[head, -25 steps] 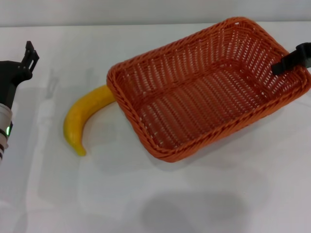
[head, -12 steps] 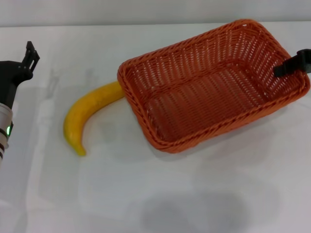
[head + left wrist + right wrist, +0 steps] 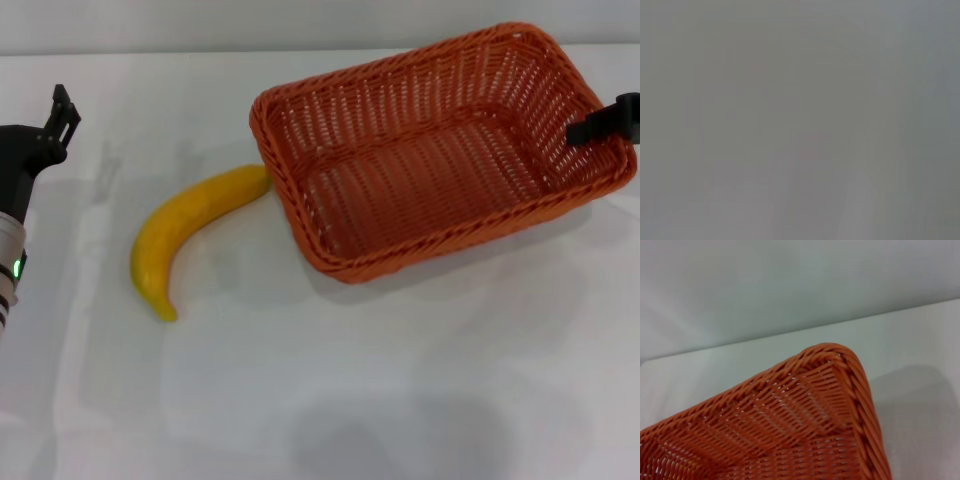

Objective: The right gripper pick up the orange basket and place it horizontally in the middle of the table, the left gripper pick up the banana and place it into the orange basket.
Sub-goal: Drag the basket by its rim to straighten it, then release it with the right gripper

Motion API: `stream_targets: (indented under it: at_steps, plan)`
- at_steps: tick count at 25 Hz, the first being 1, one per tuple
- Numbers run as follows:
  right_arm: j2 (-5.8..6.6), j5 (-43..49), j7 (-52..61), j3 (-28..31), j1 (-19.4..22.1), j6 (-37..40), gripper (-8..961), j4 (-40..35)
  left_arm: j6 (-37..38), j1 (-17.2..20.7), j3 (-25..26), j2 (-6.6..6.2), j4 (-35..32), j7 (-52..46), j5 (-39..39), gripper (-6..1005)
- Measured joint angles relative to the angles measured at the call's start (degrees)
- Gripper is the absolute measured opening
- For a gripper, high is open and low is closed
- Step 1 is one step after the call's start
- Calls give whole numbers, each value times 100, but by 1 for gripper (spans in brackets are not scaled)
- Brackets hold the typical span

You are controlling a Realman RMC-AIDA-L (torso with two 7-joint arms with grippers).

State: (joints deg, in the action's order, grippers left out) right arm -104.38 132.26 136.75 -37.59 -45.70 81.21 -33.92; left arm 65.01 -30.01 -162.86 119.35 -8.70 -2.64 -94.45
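Head view shows the right pincer [image 3: 603, 123] at the far right edge of the frame, pinching the short right-hand wall of the orange basket [image 3: 440, 170]. Over the last second that pincer has drawn the basket to the right and swung it round, so its long axis lies closer to level across the surface [image 3: 400, 400] than before, though it is still tilted, its right end farther back. The right wrist view shows only a braided corner of the rim and the weave below it, no fingers.

The shift has uncovered the banana [image 3: 185, 235]: its upper end, tucked under the basket's left corner a second ago, now lies just beside or touching that corner, the rest curving down and left on the bare surface.

My reading is that the basket's placing is nearly done but not square yet, and the banana is now free to be taken.

The left pincer [image 3: 55, 120] is parked at the far left, unmoved; whether it is spread or pressed together I cannot tell.
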Motion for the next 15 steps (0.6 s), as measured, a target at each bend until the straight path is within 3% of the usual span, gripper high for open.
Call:
stream_targets:
  at_steps: [15]
  plan:
    - [-93,-411,1,50,203,-318,157,47,3,-11,0,0,0,0,-20,862]
